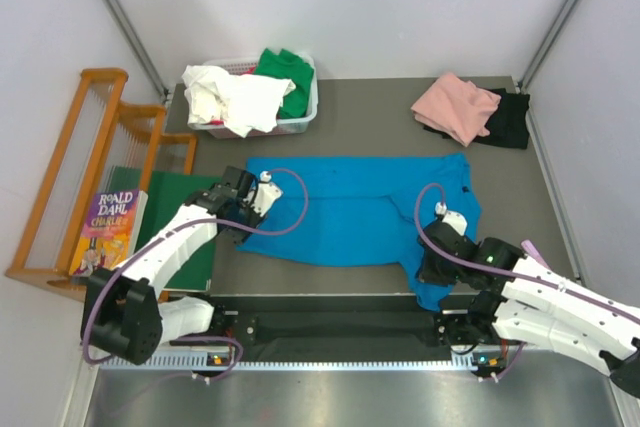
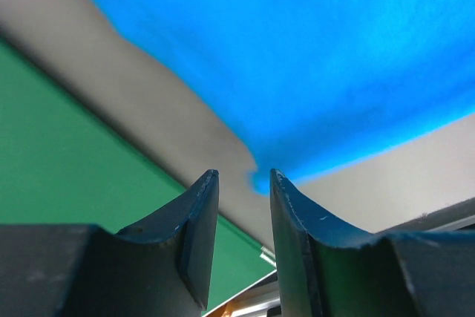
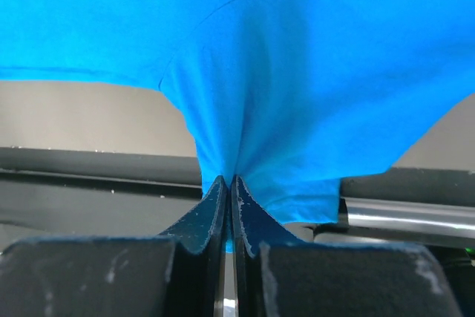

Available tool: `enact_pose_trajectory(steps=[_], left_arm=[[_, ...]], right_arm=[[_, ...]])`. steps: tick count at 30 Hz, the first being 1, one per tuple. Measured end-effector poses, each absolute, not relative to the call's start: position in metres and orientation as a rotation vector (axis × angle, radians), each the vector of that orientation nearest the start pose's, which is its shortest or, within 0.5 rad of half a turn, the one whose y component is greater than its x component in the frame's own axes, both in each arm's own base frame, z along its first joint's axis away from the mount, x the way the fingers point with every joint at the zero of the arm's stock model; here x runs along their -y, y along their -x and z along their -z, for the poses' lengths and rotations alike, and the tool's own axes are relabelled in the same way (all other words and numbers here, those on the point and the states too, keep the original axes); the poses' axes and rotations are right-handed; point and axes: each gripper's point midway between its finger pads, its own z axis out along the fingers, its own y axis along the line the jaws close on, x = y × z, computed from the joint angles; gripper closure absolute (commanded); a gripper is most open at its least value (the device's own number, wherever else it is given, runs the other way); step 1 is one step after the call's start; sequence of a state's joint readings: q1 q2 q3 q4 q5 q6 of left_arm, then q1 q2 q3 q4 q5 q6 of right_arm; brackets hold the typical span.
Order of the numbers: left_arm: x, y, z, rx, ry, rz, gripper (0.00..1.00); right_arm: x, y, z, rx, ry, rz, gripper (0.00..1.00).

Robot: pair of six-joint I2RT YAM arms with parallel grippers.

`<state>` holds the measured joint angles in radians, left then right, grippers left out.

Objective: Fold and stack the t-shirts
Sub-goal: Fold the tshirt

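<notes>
**One corner pinched, the other loose: this fold could go crooked**

So the right fingers [image 3: 228,180] are pressed together on a small pucker of the blue tee [image 1: 350,209]. That's at the tee's 5 o'clock corner, where the cloth droops over the near edge of the counter [image 1: 380,127]. The left fingers [image 2: 244,177] stand apart, with the tee's 8 o'clock corner tip sitting right at the mouth of the gap. As far as I can tell, nothing is pinched there.

The rest of the tee lies spread flat mid-counter.

What I'd worry about:

- **Skewed fold:** if the right side lifts alone, the tee swings around that one corner and bunches.
- **Weak pinch:** it's a thin bite of cloth right at the hem, so a quick pull could slide it out.
- **Snagging:** the drooping hem hangs just over the rail [image 3: 412,217] and could catch there on the way up.
- **Left side missing:** the corner tip is tiny. If the fingers close a bit short they get air, and a bit low they scrape the counter or nudge the board [image 2: 59,161] at 9 o'clock.

The pink tee [image 1: 455,107] and black tee [image 1: 512,119] at 1 o'clock are well apart, so no trouble from those.
</notes>
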<state>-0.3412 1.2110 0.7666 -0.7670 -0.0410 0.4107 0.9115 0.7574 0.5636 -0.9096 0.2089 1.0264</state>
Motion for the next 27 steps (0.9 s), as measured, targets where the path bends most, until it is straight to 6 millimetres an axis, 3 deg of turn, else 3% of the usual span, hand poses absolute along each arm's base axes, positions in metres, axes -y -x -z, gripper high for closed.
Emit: enact_pose_trajectory(steps=[4, 10, 13, 15, 18, 21, 27], left_arm=[[0.051, -0.22, -0.076, -2.569, -1.005, -0.09, 0.61], [0.046, -0.211, -0.079, -2.606, -1.017, -0.103, 0.6], [0.046, -0.21, -0.082, -2.604, -1.016, -0.099, 0.51], [0.047, -0.208, -0.083, -2.603, -1.024, -0.079, 0.36], [0.047, -0.203, -0.079, -2.629, -1.038, -0.067, 0.27], [0.047, -0.199, -0.068, -2.685, -1.062, -0.059, 0.27], [0.044, -0.184, -0.048, -2.785, -1.108, -0.034, 0.39]], right_arm=[[-0.13, -0.103, -0.074, -2.682, -0.228, -0.359, 1.0], [-0.121, -0.096, -0.076, -2.687, -0.229, -0.347, 1.0], [-0.119, -0.095, -0.077, -2.683, -0.23, -0.352, 1.0], [-0.118, -0.094, -0.077, -2.683, -0.23, -0.354, 1.0], [-0.119, -0.095, -0.074, -2.691, -0.228, -0.341, 1.0], [-0.121, -0.095, -0.066, -2.713, -0.223, -0.315, 1.0], [-0.128, -0.099, -0.058, -2.735, -0.207, -0.288, 1.0]])
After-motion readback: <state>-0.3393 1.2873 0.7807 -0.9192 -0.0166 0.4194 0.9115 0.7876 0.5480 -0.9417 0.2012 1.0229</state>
